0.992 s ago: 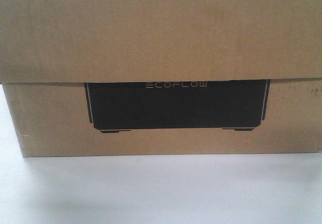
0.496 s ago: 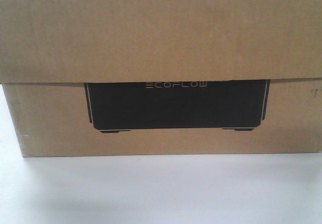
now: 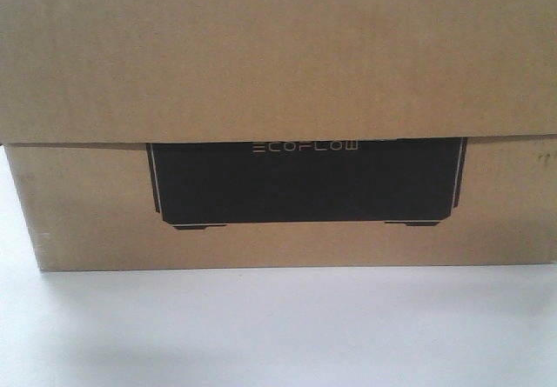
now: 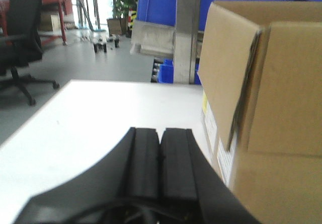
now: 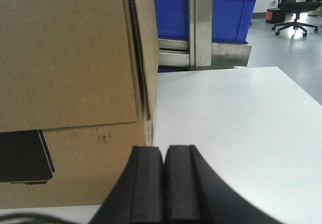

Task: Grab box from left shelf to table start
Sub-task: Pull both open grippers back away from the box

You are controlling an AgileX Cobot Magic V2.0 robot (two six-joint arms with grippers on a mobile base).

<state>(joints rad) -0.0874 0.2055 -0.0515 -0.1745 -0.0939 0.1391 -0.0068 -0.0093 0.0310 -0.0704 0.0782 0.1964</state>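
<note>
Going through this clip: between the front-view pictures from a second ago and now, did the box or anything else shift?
Nothing visibly changed. In the front view the box sits at the same spot on the white table, its lid overlapping the black ECOFLOW panel as before. No claw appears in that view at any of the three moments.

Soft, even daylight washed the table [image 3: 278, 335] pale; a faint shadow lay under the box [image 3: 278, 56], and backgrounds blurred.

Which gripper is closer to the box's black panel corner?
The right gripper: its view shows the box with the black panel; the left gripper sees only plain cardboard.
</note>
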